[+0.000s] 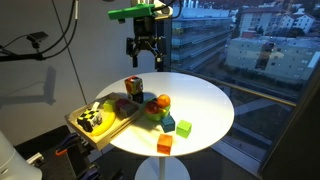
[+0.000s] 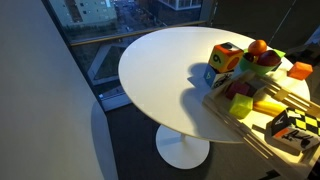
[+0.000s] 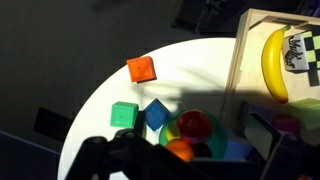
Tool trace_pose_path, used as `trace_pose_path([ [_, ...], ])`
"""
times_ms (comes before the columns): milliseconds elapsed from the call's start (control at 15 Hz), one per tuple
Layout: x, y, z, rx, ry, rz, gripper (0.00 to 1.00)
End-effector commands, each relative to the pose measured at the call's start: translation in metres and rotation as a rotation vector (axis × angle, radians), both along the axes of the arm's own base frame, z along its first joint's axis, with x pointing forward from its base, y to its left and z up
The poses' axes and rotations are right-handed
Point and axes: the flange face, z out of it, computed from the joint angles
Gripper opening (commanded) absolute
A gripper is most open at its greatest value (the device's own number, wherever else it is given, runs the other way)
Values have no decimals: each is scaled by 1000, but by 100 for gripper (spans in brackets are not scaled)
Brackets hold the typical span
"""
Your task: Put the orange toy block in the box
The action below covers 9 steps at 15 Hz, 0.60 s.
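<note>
The orange toy block (image 1: 164,144) is a small plain cube lying near the table's front edge. It also shows in the other exterior view (image 2: 300,70) and in the wrist view (image 3: 141,69). The box (image 1: 85,125) is a shallow light-wood tray at the table's side, holding a banana (image 3: 275,62) and other toys; its wall shows in the wrist view (image 3: 243,70) and its rim in an exterior view (image 2: 225,112). My gripper (image 1: 145,52) hangs high above the table's far part, open and empty, well away from the block. Its fingers frame the bottom of the wrist view (image 3: 190,165).
A green bowl with a red fruit and an orange sits directly below the gripper. A green cube (image 3: 124,114) and a blue cube (image 3: 157,116) lie beside it. A larger multicoloured cube (image 1: 133,87) stands behind. The round white table (image 1: 200,100) borders a window.
</note>
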Motion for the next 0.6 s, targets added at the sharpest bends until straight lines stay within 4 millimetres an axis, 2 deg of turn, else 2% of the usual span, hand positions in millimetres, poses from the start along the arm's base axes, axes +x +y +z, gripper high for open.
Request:
trace_pose_path([
  [0,0,0,1,0,0,2,100],
  [333,0,0,1,1,0,4,100],
  [533,5,-9,-11,2,7,8,100],
])
